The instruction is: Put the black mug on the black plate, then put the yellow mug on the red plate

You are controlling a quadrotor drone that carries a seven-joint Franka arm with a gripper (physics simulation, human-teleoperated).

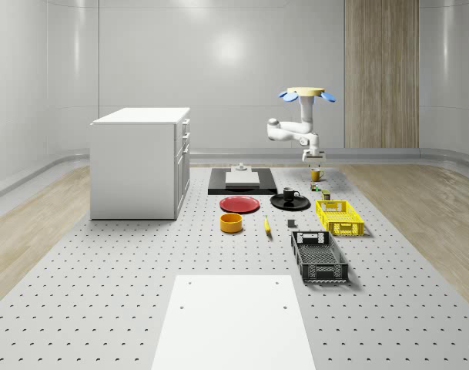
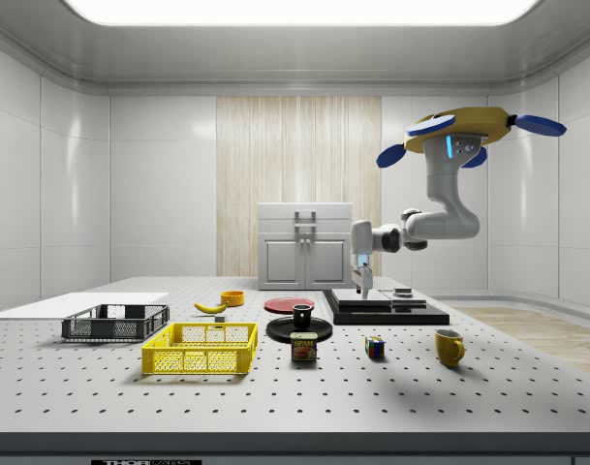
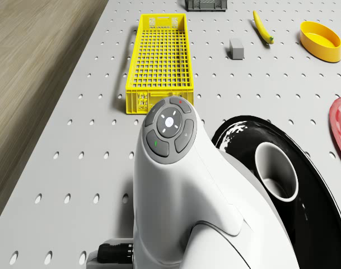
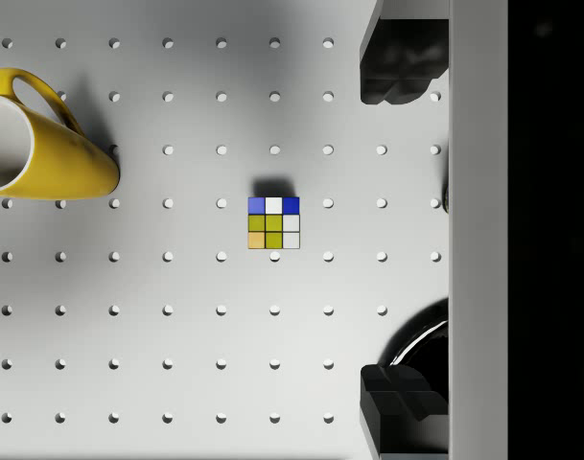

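Perforated table, drone hovering above, gripper wide open, empty, over cube, beside yellow mug

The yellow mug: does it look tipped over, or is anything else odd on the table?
The yellow ceramic mug stands upright on the perforated grey table, away from the round red plate. Nothing looks spilled or damaged.

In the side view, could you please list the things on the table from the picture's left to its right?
Black crate → yellow crate → Spam can → Rubik's cube → yellow mug.
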